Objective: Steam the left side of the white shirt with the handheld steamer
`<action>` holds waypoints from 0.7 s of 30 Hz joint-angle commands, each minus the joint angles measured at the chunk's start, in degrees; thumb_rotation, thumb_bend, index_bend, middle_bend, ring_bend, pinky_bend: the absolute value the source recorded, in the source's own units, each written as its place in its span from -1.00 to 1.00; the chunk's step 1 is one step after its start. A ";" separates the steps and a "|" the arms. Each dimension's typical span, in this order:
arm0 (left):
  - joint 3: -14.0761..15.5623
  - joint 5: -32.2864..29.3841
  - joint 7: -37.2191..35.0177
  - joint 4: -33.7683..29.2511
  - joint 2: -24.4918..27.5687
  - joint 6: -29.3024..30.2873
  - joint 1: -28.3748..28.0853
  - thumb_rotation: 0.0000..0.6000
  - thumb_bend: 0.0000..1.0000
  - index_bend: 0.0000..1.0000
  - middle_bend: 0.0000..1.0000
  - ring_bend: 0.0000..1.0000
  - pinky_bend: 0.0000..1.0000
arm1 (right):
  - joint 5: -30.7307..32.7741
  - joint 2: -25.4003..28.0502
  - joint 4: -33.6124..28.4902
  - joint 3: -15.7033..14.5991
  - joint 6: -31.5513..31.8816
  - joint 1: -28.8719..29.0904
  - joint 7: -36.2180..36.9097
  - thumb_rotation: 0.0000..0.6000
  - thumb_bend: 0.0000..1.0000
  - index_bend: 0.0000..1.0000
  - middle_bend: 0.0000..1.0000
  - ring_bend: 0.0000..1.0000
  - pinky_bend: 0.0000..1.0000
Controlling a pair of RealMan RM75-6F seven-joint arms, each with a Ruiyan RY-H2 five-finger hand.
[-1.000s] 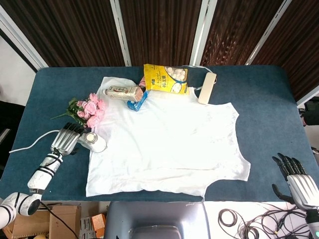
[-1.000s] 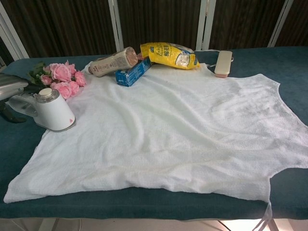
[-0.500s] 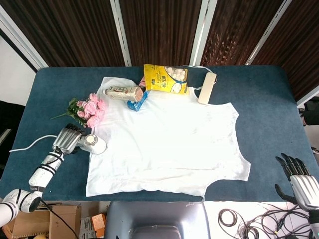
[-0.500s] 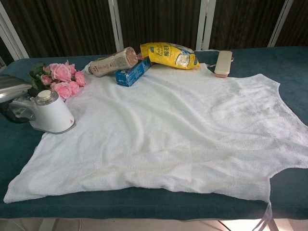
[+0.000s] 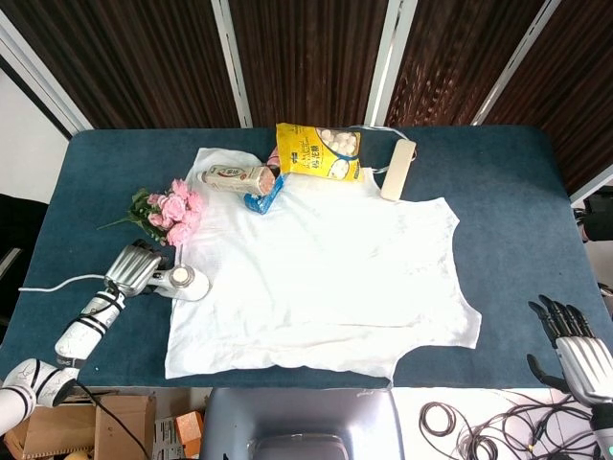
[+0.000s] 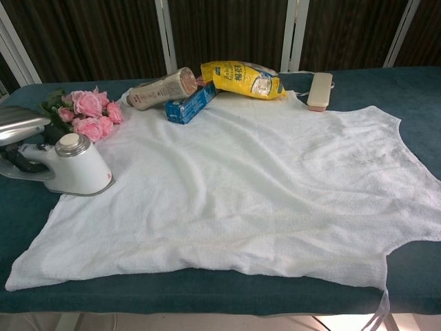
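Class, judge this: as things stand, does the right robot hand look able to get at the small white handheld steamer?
Probably not: the right robot hand sits off the table's opposite corner, while the left robot hand already holds the steamer.

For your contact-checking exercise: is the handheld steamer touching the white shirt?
Touching. The chest view shows the handheld steamer, held by the left hand, with its base resting on the left edge of the white shirt.

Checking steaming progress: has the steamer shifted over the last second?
Yes. The steamer, held by the left hand, slid toward the robot along the shirt's left edge, farther from the pink flowers.
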 commanded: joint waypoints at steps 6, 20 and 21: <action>2.32 5.45 -8.10 6.93 -3.06 4.99 -0.31 1.00 -0.28 0.54 0.20 -0.06 -0.26 | 0.07 0.05 -0.05 0.02 -0.01 -0.06 -0.08 1.00 -0.27 -1.00 -1.00 -1.00 -1.00; 3.45 7.85 -19.29 14.43 -7.62 8.69 -0.79 1.00 -0.04 0.60 0.29 0.11 -0.15 | 0.22 0.21 0.08 0.00 -0.03 -0.22 0.13 1.00 -0.27 -1.00 -1.00 -1.00 -1.00; 3.54 7.94 -20.85 14.67 -7.79 8.84 -0.81 1.00 -0.04 0.58 0.30 0.12 -0.13 | 0.28 0.22 0.08 0.01 -0.08 -0.22 0.12 1.00 -0.27 -1.00 -1.00 -1.00 -1.00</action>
